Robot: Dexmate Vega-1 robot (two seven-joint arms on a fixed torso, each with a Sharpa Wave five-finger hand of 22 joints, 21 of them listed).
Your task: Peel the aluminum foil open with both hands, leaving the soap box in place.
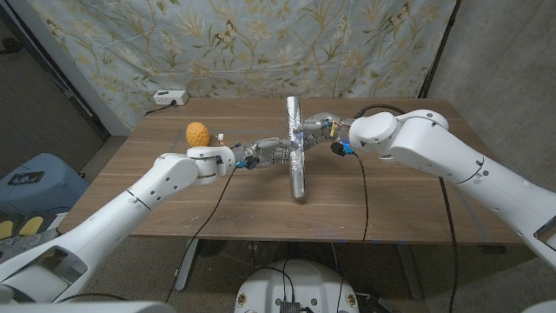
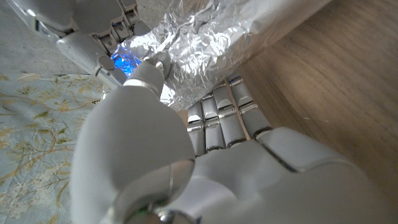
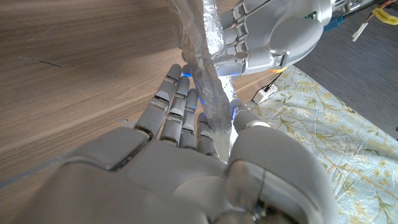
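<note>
- While the aluminum foil (image 1: 297, 149) stands near the middle of the wooden table (image 1: 408, 204) as the landmark, the pineapple-like yellow fruit (image 1: 198, 134) sits well to the foil's left, toward the table's far side, and a white power strip (image 1: 170, 97) lies beyond that at the far left corner.
- Left hand (image 1: 276, 151): it reaches in from the foil's left and meets the foil about halfway along its length. In the left wrist view its fingers (image 2: 219, 117) lie against the crinkled sheet with the thumb pressed on the other face, so I judge it pinches the foil.
- Foil: it is a long, narrow, crumpled strip raised on edge, its long axis running from the table's near side to the far side, across the line between the two hands. No soap box can be made out; if it is there, the foil hides it.
- Right hand (image 1: 321, 123): it comes in from the foil's right, slightly farther back than the left hand. In the right wrist view its fingers (image 3: 180, 102) are spread beside the foil and the thumb is on the other side, not clamping the sheet.
- Judgement: only the left hand grips the foil, but the hands are one to each side, so opening it should mean drawing them apart sideways, square to the long axis.
</note>
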